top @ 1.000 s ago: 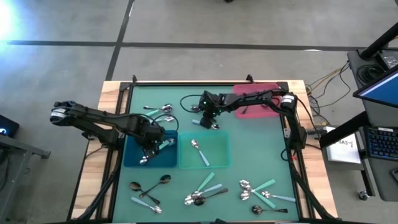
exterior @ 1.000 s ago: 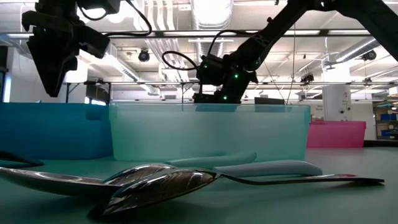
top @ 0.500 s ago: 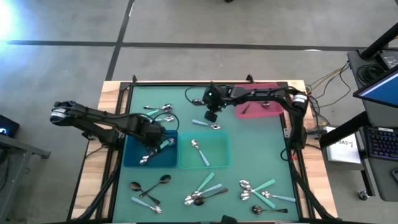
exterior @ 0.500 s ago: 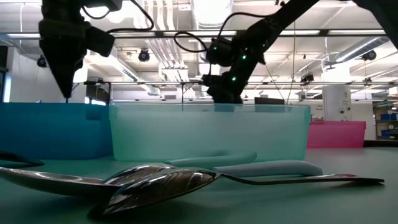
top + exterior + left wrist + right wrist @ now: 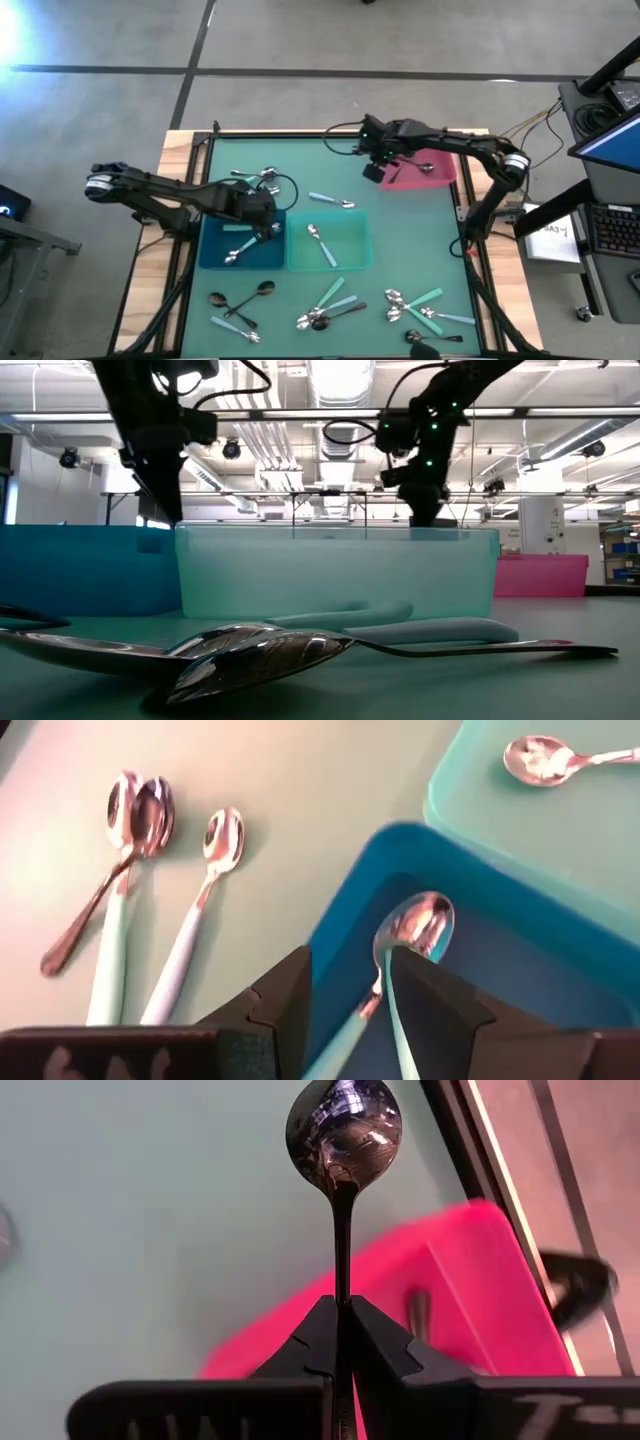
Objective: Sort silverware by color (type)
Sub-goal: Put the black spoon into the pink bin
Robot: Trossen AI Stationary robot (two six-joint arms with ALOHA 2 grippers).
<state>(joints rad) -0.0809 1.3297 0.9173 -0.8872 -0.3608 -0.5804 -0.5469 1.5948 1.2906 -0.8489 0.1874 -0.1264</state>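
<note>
My right gripper [image 5: 372, 170] [image 5: 342, 1305] hangs above the table beside the left wall of the pink bin [image 5: 425, 168], shut on a dark spoon [image 5: 343, 1125]. My left gripper [image 5: 268, 230] [image 5: 348, 980] stands open over the far right corner of the blue bin [image 5: 215, 255]. A teal-handled spoon [image 5: 420, 920] lies in that bin below the gap between the fingers. The teal bin [image 5: 352, 258] holds one spoon. More silverware lies loose at the far left [image 5: 258, 178], in the middle [image 5: 330, 200] and along the near edge [image 5: 330, 305]. My right gripper pinches the dark spoon's thin handle [image 5: 342, 1270] between its two fingers. The fingers slant downward and the spoon runs on along their line, bowl [image 5: 343, 1125] out ahead of the tips. The spoon is lifted clear of the table.
The three bins stand close together: blue and teal side by side in the middle, pink at the far right. A black rail [image 5: 330, 133] frames the green mat. Spoon clusters lie at the near left [image 5: 238, 305] and near right [image 5: 420, 308].
My right gripper has risen from the mat's far middle and gone toward the table's right edge, up to the pink bin, now with the dark spoon in its hold. My left gripper has shifted a little toward the right over the blue bin and has tipped.
</note>
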